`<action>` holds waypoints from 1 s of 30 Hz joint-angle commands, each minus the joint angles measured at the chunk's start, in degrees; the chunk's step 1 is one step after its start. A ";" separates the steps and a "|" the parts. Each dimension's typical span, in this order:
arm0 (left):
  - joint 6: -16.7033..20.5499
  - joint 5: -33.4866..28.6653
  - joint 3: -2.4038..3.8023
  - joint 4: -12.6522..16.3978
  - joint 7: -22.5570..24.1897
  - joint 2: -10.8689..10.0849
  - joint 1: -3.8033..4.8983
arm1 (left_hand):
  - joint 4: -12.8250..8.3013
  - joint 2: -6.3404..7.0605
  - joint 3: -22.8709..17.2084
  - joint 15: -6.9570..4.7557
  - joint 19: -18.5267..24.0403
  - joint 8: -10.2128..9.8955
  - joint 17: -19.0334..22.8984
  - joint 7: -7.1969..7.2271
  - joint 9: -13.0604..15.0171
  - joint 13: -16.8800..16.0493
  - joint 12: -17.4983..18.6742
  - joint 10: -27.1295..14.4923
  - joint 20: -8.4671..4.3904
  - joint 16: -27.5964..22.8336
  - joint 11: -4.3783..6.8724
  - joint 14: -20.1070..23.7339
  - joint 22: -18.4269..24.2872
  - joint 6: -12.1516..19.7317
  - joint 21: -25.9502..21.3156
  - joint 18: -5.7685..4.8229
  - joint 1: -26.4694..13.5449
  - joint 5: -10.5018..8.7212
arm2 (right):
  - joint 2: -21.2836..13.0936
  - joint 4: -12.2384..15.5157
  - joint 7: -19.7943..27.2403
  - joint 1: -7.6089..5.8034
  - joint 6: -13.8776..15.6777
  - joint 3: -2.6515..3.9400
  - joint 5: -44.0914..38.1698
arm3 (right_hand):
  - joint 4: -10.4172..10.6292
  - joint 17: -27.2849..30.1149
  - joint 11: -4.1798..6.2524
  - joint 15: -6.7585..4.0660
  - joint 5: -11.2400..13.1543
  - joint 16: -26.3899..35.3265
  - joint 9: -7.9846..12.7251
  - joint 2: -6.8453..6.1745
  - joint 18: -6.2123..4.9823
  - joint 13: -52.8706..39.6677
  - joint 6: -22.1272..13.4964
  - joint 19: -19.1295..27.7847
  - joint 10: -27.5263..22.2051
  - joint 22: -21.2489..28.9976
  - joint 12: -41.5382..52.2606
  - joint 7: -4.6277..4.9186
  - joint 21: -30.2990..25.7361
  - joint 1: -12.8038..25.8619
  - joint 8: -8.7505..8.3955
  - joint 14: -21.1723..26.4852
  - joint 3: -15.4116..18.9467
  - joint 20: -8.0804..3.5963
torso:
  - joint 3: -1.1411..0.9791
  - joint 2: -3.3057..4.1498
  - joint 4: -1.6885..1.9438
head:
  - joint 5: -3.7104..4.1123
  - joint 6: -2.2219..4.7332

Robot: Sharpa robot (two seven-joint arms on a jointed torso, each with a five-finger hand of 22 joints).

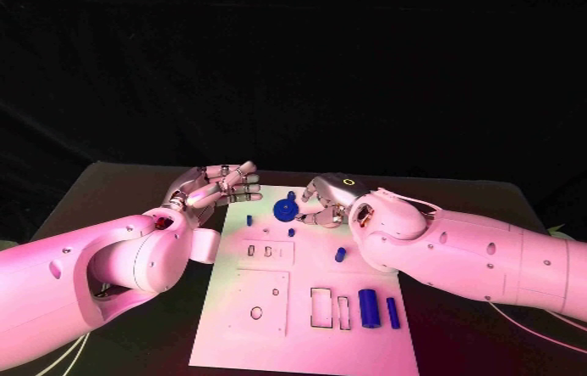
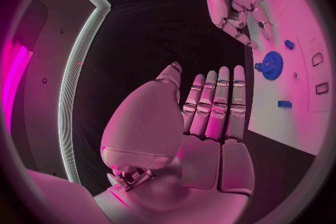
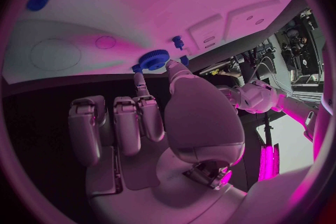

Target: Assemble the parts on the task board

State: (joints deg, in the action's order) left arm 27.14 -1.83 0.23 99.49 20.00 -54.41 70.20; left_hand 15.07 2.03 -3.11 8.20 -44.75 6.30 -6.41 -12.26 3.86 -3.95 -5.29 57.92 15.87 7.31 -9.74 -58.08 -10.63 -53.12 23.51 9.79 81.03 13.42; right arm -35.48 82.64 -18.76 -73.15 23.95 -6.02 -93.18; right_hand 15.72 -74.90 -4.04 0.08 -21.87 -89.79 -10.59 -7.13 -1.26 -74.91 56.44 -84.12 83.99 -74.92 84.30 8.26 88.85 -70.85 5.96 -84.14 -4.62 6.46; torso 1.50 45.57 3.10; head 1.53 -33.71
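Your task board (image 1: 263,325) is a flat white plate on the matte black bench (image 1: 116,189), running from the middle toward the near edge. It has shallow rectangular and round cut-outs.

Blue gear (image 1: 287,210): toothed disc with a raised hub, sitting at the board's far end. Your right hand (image 1: 328,202) is just beside and above it, a thumb and a fingertip (image 3: 140,79) near the toothed rim; the other fingers are curled down. I read that as not holding the gear.

Left hand (image 1: 218,188) hovers off the board's far-left corner, just beside it, fingers straight, side by side, holding nothing.

Other blue parts on the board:
- short peg (image 1: 340,255) near the middle, by your right forearm
- fat smooth cylinder (image 1: 370,307) and a thinner rod (image 1: 393,312) lying parallel near the right edge, next to the rectangular slots
- small stud (image 1: 249,220) near the left edge, just beside the gear

All parts look like smooth plastic.
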 commanded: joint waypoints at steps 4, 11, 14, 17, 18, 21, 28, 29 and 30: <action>-1.23 -0.03 0.03 -0.38 0.30 0.08 0.06 | -0.16 0.14 0.24 0.08 0.33 -0.19 -0.06 -0.16 -0.06 0.08 0.27 -0.04 0.06 -0.26 -0.34 0.38 -0.08 -0.24 0.34 0.54 0.62 -0.26 | -7.94 4.42 7.40 -1.24 3.09 0.39 10.15 | -1.72 -14.07 0.44 -0.42 0.99 0.22 0.12 -1.45 0.51 -8.63 1.05 -3.83 0.75 -12.77 -0.24 -0.01 -0.94 -4.02 -0.54 -5.60 -0.74 -0.48 | -0.10 -0.37 -0.61 | 0.26 0.34; -1.87 -0.03 -0.04 -1.10 0.26 0.48 0.02 | -0.16 0.14 0.25 0.08 0.34 -0.20 -0.06 -0.15 -0.06 0.08 0.28 -0.03 0.06 -0.26 -0.34 0.38 -0.08 -0.24 0.34 0.54 0.63 -0.26 | -16.82 4.50 17.47 -1.51 -0.26 0.41 20.38 | -4.03 -13.21 0.91 -0.70 1.65 0.62 0.29 -2.56 -0.08 -7.69 1.39 -2.21 -0.13 -11.03 -1.20 -0.63 -2.65 -7.87 -1.13 -5.37 -0.80 -0.61 | -0.46 -0.85 -1.39 | 0.96 0.13; -2.04 -0.03 -0.08 -1.41 0.25 0.70 -0.03 | -0.16 0.14 0.25 0.08 0.34 -0.20 -0.06 -0.15 -0.06 0.08 0.28 -0.03 0.06 -0.26 -0.34 0.38 -0.08 -0.24 0.34 0.54 0.63 -0.26 | -19.30 3.53 20.75 -1.19 -0.63 0.37 22.04 | -4.61 -13.25 1.83 -1.42 2.93 0.61 0.45 -2.42 -0.06 -7.68 1.15 -2.29 -0.15 -11.13 -1.24 -1.58 -2.61 -9.06 -1.57 -5.38 -0.85 -1.12 | -0.70 -0.91 -1.52 | 1.25 0.14; -2.10 -0.03 -0.12 -1.70 0.25 0.84 -0.06 | -0.16 0.14 0.25 0.08 0.34 -0.20 -0.06 -0.15 -0.06 0.08 0.28 -0.03 0.06 -0.26 -0.34 0.38 -0.08 -0.24 0.34 0.54 0.63 -0.26 | -20.65 2.55 21.86 -0.90 -0.66 0.33 22.76 | -4.94 -13.47 1.86 -1.60 3.02 0.52 0.62 -2.47 0.01 -7.80 0.68 -2.47 -0.01 -11.33 -1.13 -1.55 -2.46 -9.63 -1.96 -5.44 -0.76 -1.43 | -0.88 -1.01 -1.61 | 1.30 0.02; -2.11 -0.03 -0.13 -1.80 0.26 0.87 -0.08 | -0.16 0.14 0.25 0.08 0.34 -0.20 -0.06 -0.15 -0.06 0.08 0.28 -0.03 0.06 -0.26 -0.34 0.38 -0.08 -0.24 0.34 0.54 0.63 -0.26 | -21.00 2.23 22.05 -0.79 -0.76 0.31 22.88 | -4.97 -13.47 1.54 -1.46 2.99 0.52 0.72 -2.59 0.03 -7.78 0.27 -2.49 0.00 -11.35 -1.15 -1.08 -2.45 -9.65 -2.18 -5.44 -0.59 -1.45 | -0.93 -1.01 -1.62 | 1.29 0.02; -2.14 -0.03 -0.16 -2.03 0.27 0.94 -0.12 | -0.16 0.14 0.25 0.08 0.34 -0.20 -0.06 -0.15 -0.06 0.08 0.28 -0.03 0.06 -0.26 -0.34 0.38 -0.08 -0.24 0.34 0.54 0.63 -0.26 | -21.44 1.41 22.34 -0.41 -1.24 0.28 23.10 | -4.97 -13.46 0.51 -0.69 2.78 0.53 0.91 -2.69 0.07 -7.68 -0.40 -2.54 -0.05 -11.41 -1.24 0.14 -2.43 -9.76 -2.31 -5.44 -0.10 -1.06 | -1.09 -1.03 -1.59 | 1.40 0.25; -2.19 -0.03 -0.19 -2.28 0.27 1.09 -0.18 | -0.19 0.14 0.25 0.07 0.39 -0.21 -0.08 -0.13 -0.05 0.07 0.29 0.03 0.08 -0.28 -0.32 0.33 -0.08 -0.29 0.35 0.54 0.67 -0.26 | -20.86 -0.26 21.89 0.81 -2.45 0.25 22.96 | -5.01 -13.47 0.09 -0.29 2.48 0.52 1.05 -2.66 0.04 -7.57 -0.89 -2.47 -0.15 -11.32 -1.34 0.57 -2.54 -9.99 -2.36 -5.45 0.16 -0.72 | -1.25 -0.93 -1.37 | 1.21 -0.17; -2.17 -0.03 -0.19 -2.31 0.27 1.11 -0.19 | -0.19 0.14 0.25 0.07 0.39 -0.21 -0.08 -0.13 -0.05 0.07 0.29 0.03 0.08 -0.28 -0.32 0.33 -0.08 -0.29 0.35 0.54 0.67 -0.26 | -20.63 -0.55 21.85 1.02 -2.54 0.24 22.92 | -5.00 -13.51 0.06 -0.27 2.43 0.51 1.06 -2.65 0.04 -7.60 -0.93 -2.48 -0.13 -11.34 -1.32 0.59 -2.53 -10.01 -2.36 -5.46 0.19 -0.69 | -1.26 -0.91 -1.35 | 1.16 -0.21; -2.17 -0.03 -0.19 -2.32 0.27 1.11 -0.19 | -0.19 0.14 0.25 0.07 0.39 -0.21 -0.08 -0.13 -0.05 0.07 0.29 0.03 0.08 -0.28 -0.32 0.33 -0.08 -0.29 0.35 0.54 0.67 -0.26 | -20.36 -0.82 21.81 1.21 -2.62 0.24 22.89 | -4.99 -13.57 0.02 -0.22 2.34 0.48 1.07 -2.62 0.05 -7.64 -0.99 -2.50 -0.09 -11.36 -1.28 0.63 -2.51 -10.04 -2.35 -5.47 0.22 -0.64 | -1.26 -0.89 -1.32 | 1.20 -0.26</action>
State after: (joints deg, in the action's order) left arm 26.14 -1.83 0.00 97.13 19.96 -53.43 70.02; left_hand 15.07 2.26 -3.11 8.20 -44.75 6.30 -6.40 -12.26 3.86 -3.95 -5.29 57.92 15.87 7.31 -9.74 -58.08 -10.63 -53.12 23.51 9.78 81.26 13.42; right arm -56.09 82.02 1.71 -72.10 23.21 -5.78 -70.85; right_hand 10.68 -74.94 -3.76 -0.51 -19.33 -89.34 -9.59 -9.84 -1.25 -74.95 55.53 -84.02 83.88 -74.95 83.34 8.52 86.37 -80.27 3.85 -84.13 -4.74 5.51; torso 0.30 44.59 1.65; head 2.80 -33.88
